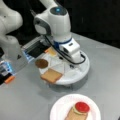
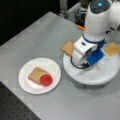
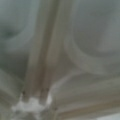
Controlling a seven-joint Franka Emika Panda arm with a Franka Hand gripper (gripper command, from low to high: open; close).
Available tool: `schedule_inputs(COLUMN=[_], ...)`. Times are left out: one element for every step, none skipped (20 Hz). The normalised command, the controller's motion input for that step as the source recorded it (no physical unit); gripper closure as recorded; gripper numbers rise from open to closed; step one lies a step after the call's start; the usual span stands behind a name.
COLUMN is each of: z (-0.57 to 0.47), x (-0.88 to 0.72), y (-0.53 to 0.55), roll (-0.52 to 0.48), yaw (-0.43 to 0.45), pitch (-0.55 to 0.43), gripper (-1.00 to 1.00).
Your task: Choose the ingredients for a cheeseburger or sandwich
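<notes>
A white plate (image 1: 57, 110) (image 2: 25, 77) shows in both front views and carries the sandwich: a tan bread slice (image 2: 36, 74) with green lettuce (image 1: 76, 111) and a red tomato disc (image 1: 82, 107) (image 2: 46, 80) on top. A round white divided tray (image 1: 80, 73) (image 2: 95, 77) holds another bread slice (image 1: 51, 75) (image 2: 68, 47), a brown patty (image 1: 41, 63) and a yellow cheese square (image 1: 51, 52) (image 2: 111, 48). My gripper (image 1: 72, 65) hangs low over the tray's middle, its fingers hidden under the hand. The wrist view shows only the tray's white dividers (image 3: 42, 62), very close.
The arm's base (image 1: 10, 47) stands at a front view's left, beside a dark box (image 1: 35, 48) with a lit blue edge. A small orange piece (image 1: 9, 79) (image 2: 81, 28) lies near it. The grey table ends at a dark perforated surface (image 2: 15, 110).
</notes>
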Motion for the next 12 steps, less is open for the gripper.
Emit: schedule_inputs(z=[0.09,0.12,0.15,0.2,0.23,0.26,0.3,0.34,0.37,0.43,0.5,0.59], x=[0.53,0.52,0.51,0.5,0.49,0.47,0.45,0.41,0.38,0.38,0.37,0.36], y=[-0.34,-0.35,-0.36,-0.37,-0.38,-0.39,-0.4,-0.39,-0.37,-0.37,-0.36,-0.34], roll=[-0.058,-0.063,-0.069,-0.079,-0.081,-0.088,-0.095,-0.095,-0.095,-0.097,-0.095,-0.094], yaw=[0.343,0.306,0.279,0.25,0.243,0.211,0.158,0.128,0.126,0.108,0.077,0.05], pitch=[-0.098,-0.076,-0.06,-0.039,-0.033,-0.02,0.007,0.026,0.031,0.039,0.062,0.098], gripper=[-1.0,-1.0,-1.0,-1.0,-1.0,-1.0,-1.0,-1.0,-1.0,-1.0,-1.0,-1.0])
